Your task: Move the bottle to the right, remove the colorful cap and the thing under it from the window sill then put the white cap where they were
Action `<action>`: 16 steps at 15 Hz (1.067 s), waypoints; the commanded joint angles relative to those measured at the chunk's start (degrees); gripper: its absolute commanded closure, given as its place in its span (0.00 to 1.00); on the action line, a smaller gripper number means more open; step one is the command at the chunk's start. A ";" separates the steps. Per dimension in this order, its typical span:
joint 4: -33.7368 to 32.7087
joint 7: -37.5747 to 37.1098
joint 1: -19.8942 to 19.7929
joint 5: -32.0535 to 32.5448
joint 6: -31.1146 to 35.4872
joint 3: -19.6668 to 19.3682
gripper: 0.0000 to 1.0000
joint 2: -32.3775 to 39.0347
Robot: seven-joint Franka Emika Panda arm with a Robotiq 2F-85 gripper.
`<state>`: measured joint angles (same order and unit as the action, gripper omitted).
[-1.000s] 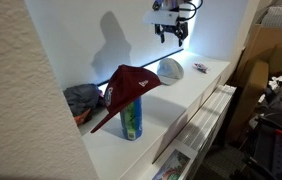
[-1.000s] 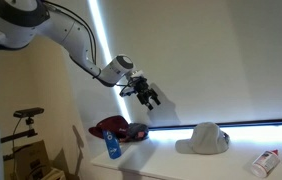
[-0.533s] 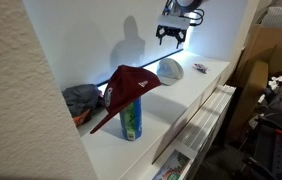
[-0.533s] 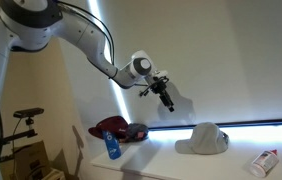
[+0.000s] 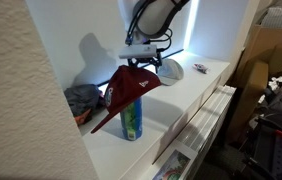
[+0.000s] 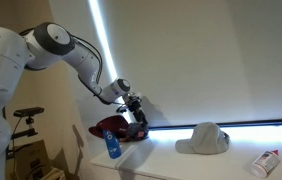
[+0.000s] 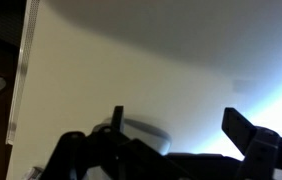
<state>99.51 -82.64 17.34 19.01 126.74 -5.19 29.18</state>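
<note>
A green and blue bottle (image 5: 131, 121) stands on the white window sill (image 5: 186, 95); it also shows in an exterior view (image 6: 113, 147). A dark red cap (image 5: 127, 88) leans over the bottle's top and over a grey crumpled thing (image 5: 80, 100); the cap also shows in an exterior view (image 6: 114, 128). A white cap (image 5: 170, 69) lies farther along the sill, seen in both exterior views (image 6: 206, 139). My gripper (image 5: 141, 58) hangs open and empty over the sill beyond the red cap (image 6: 137, 113). In the wrist view its fingers (image 7: 181, 125) are spread over the white sill.
A small white tube with a red end (image 6: 266, 162) lies at the sill's far end, and a small object (image 5: 200, 68) shows past the white cap. The bright window blind rises behind the sill. Boxes and clutter (image 5: 271, 90) stand on the floor beside it.
My gripper has come down from high by the blind, above the white cap, to over the sill beyond the dark red cap. The caps and bottle have not moved.
</note>
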 commanded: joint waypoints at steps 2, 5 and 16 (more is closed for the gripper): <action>-11.78 7.53 4.21 -2.38 -10.90 8.04 0.00 3.38; -22.73 5.07 8.46 -6.50 -23.40 11.21 0.00 6.13; -23.41 0.30 10.56 -6.44 -27.43 10.97 0.00 4.81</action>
<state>76.53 -82.28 28.00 12.45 99.59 5.56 33.77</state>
